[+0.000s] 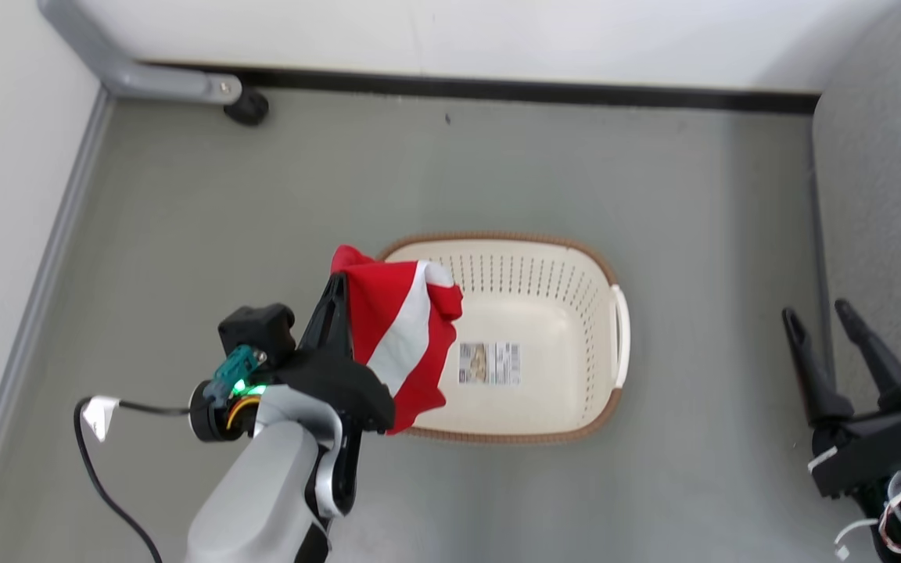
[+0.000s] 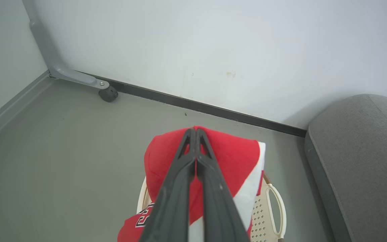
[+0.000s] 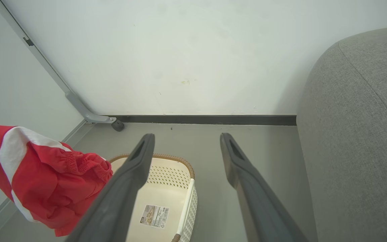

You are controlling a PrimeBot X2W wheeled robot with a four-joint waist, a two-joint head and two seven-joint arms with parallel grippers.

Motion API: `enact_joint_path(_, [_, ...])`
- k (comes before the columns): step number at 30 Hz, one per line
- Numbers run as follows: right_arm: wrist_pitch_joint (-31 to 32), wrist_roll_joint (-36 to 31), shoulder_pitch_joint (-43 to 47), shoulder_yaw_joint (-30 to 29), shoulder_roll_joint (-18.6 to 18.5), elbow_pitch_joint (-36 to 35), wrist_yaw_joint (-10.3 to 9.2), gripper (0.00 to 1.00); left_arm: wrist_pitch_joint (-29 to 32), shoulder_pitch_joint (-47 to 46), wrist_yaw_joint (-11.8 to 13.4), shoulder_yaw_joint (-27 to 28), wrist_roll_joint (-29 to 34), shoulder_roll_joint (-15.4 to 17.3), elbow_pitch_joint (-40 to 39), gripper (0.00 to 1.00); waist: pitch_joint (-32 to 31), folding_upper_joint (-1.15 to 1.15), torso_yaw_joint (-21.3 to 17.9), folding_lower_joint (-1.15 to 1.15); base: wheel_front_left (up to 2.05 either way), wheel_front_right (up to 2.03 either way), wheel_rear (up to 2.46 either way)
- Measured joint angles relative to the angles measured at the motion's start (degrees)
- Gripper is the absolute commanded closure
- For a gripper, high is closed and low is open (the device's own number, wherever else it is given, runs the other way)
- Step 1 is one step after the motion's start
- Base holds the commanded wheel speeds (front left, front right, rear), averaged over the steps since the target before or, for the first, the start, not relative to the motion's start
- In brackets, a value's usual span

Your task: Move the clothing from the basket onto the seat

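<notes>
My left gripper (image 1: 335, 291) is shut on the clothing (image 1: 403, 336), red shorts with a white stripe, lifted above the left end of the basket (image 1: 576, 266). In the left wrist view the closed fingers (image 2: 176, 188) pinch the red clothing (image 2: 233, 161), which drapes over the basket (image 2: 275, 208). The cream basket holds nothing but a barcode sticker (image 1: 489, 363). My right gripper (image 1: 814, 313) stands open with nothing between its fingers, right of the basket, beside the grey seat (image 1: 888, 195). The right wrist view has the hanging clothing (image 3: 45, 181), the basket (image 3: 160, 195) and the seat (image 3: 358, 134).
A white wall with a dark skirting runs along the back. A grey metal leg with a castor (image 1: 247, 105) stands in the back left corner. A black cable (image 1: 98, 461) trails from my left wrist. Grey floor surrounds the basket.
</notes>
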Motion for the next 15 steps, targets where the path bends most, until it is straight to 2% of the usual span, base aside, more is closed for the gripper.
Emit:
enact_joint_path(6, [0.0, -1.51, 2.31, 0.02, 2.4, 1.89, 0.0, 0.0, 0.0, 4.79, 0.0, 2.22, 3.96, 0.6, -3.68, 1.0, -5.02, 0.0, -0.37, 0.0, 0.0, 0.0, 0.0])
enact_joint_path(15, [0.01, -3.61, 6.3, 0.21, 6.22, 3.61, 0.0, 0.0, 0.0, 12.67, 0.0, 4.65, 7.43, 3.31, -9.44, 1.0, -12.39, 0.0, -0.91, 0.0, 0.0, 0.0, 0.0])
